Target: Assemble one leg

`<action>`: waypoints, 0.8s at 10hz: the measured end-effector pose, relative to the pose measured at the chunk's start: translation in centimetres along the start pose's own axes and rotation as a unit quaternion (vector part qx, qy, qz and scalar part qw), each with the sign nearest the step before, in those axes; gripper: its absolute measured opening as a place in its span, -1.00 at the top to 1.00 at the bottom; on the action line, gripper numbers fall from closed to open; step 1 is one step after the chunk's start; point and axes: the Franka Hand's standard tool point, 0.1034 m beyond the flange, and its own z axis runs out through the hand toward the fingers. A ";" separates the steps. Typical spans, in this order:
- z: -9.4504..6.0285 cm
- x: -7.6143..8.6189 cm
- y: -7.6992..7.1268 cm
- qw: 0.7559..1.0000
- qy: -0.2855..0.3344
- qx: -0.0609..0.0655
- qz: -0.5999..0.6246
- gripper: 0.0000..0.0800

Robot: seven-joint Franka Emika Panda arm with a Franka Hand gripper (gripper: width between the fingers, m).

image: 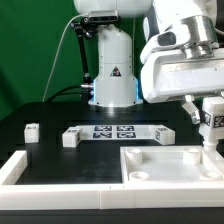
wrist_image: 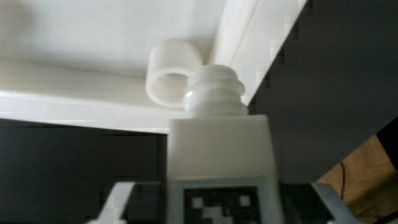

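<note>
Leg (image: 211,120) clamped in gripper (wrist_image: 217,200), upright at 3 o'clock in exterior view, above tabletop (image: 160,160) corner. Tip looks slightly off socket (wrist_image: 169,62): centre it, keep leg vertical, then lower and twist.

A leg (image: 32,131) and a second leg (image: 70,139) lie on the exterior view's left of the marker board (image: 113,131), a third leg (image: 164,133) beside its right end. Before it lies the tabletop (image: 168,150), a fourth leg (image: 212,118) upright over its corner socket (wrist_image: 173,68).

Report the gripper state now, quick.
Gripper: closed, holding the small white plastic leg block with a black-and-white square tag.
</note>
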 end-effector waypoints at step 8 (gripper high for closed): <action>3.2 0.0 0.8 1.000 -0.005 0.000 -0.003 0.28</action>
